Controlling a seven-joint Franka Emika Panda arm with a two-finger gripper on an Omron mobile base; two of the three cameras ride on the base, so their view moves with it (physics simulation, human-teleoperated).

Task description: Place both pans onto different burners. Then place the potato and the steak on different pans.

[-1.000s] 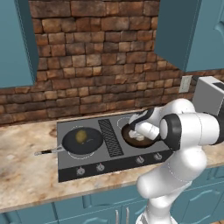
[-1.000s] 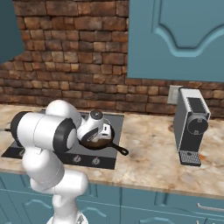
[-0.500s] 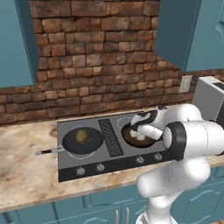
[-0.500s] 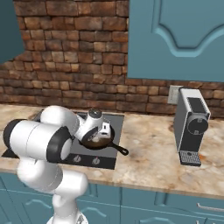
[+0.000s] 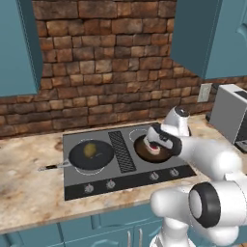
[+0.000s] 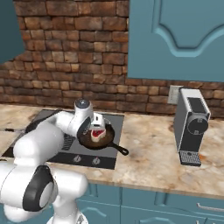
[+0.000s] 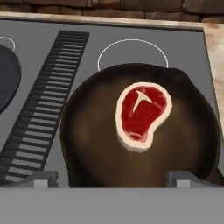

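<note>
I am looking down the hand camera at the brown-insided skillet (image 7: 140,131), and the steak (image 7: 141,116) is lying flat inside it, a little toward one o'clock from the skillet's centre. The two fingertips (image 7: 41,178) are showing at seven and five o'clock of that view, standing wide apart, and nothing is sitting between them; the steak is lying ahead of the jaws, nearer the right-hand tip than the left, and is touching neither. I am reading the gripper (image 7: 113,179) as fully spread and empty, hovering over the near rim of the skillet.

From the left base camera, the skillet (image 5: 144,149) is sitting on the right half of the cooktop (image 5: 72,185), with the hand partly covering it. At nine o'clock of it, across the black ribbed strip (image 5: 120,152), the shallow matte-black pan (image 5: 99,158) is resting on a left burner, and the potato (image 5: 89,150) is lying inside that pan near its middle. In the right base camera the steak (image 6: 98,133) is showing in the skillet just beside the hand, the skillet's black handle (image 6: 119,150) pointing to four o'clock. A white burner ring (image 7: 132,54) is lying bare at twelve o'clock of the skillet.
</note>
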